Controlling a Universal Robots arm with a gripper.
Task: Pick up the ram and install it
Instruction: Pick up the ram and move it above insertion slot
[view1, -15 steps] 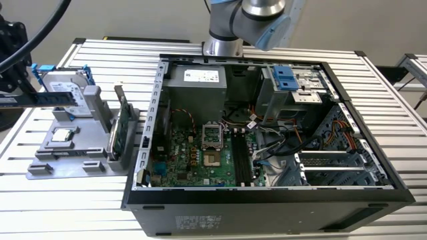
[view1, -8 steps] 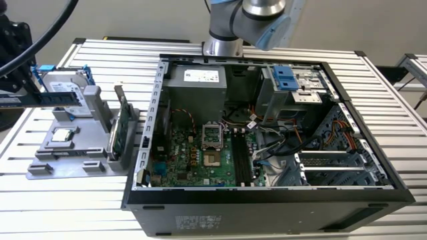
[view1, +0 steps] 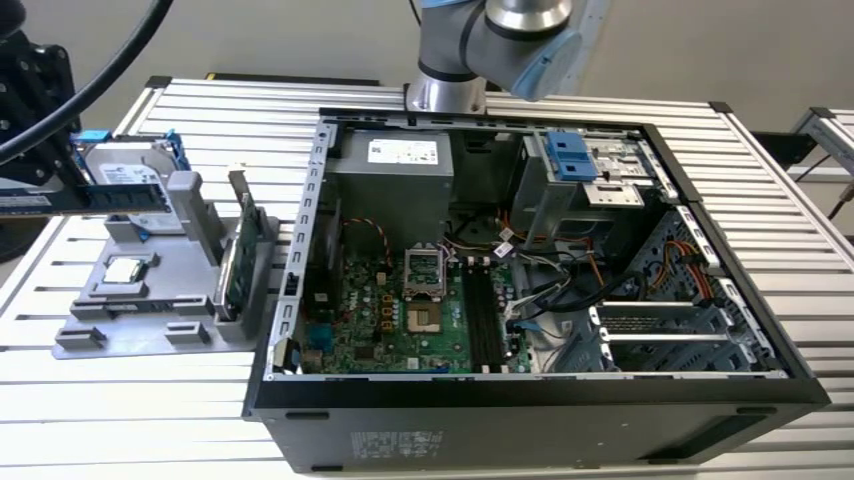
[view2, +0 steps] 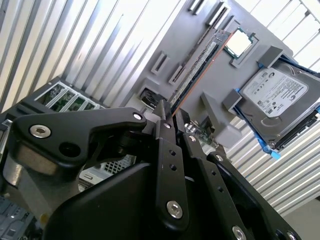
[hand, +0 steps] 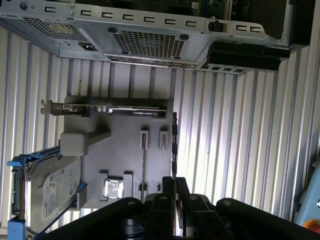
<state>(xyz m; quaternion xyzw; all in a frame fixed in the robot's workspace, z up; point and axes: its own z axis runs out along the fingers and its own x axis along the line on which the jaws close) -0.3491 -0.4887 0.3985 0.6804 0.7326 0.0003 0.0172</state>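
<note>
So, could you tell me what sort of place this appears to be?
Probably a robotics lab bench for computer assembly: a robot arm beside an open computer case on a slatted metal table, with a grey parts holder alongside, and the hand grips the ram.

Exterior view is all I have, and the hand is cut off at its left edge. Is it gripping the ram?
Observer: Yes. In the second wrist view the hand is closed on the ram; one end sticks out beyond it.
Operator: Is it crooked in the grip?
Observer: It doesn't look so. In the first wrist view the ram shows edge-on, a thin straight line running out in line with the hand.
</note>
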